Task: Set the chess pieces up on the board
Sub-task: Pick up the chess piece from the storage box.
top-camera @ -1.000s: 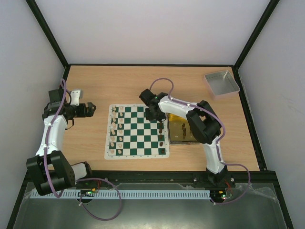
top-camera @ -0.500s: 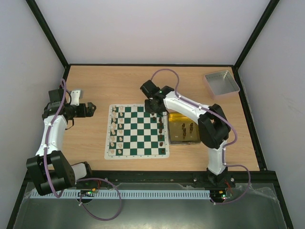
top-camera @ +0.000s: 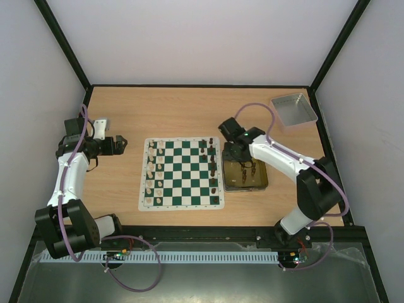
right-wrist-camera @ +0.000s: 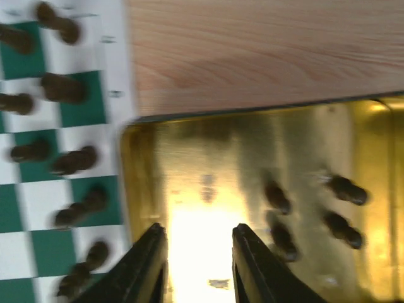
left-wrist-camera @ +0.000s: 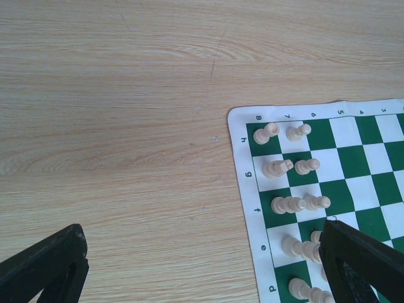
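Observation:
The green and white board lies mid-table. Cream pieces fill its two left columns and dark brown pieces stand along its right columns. My right gripper is open and empty, hovering over the left part of the gold tray; in the blurred right wrist view several dark pieces lie in the tray to the right of the fingers. My left gripper is open and empty left of the board; its wrist view shows cream pieces on the board's corner.
A grey metal tray sits at the far right corner of the table. The gold tray's rim runs close beside the board's right edge. Black frame posts and walls ring the wooden table.
My right gripper has moved right, from the board's far right corner to over the gold tray. The left arm has not moved.

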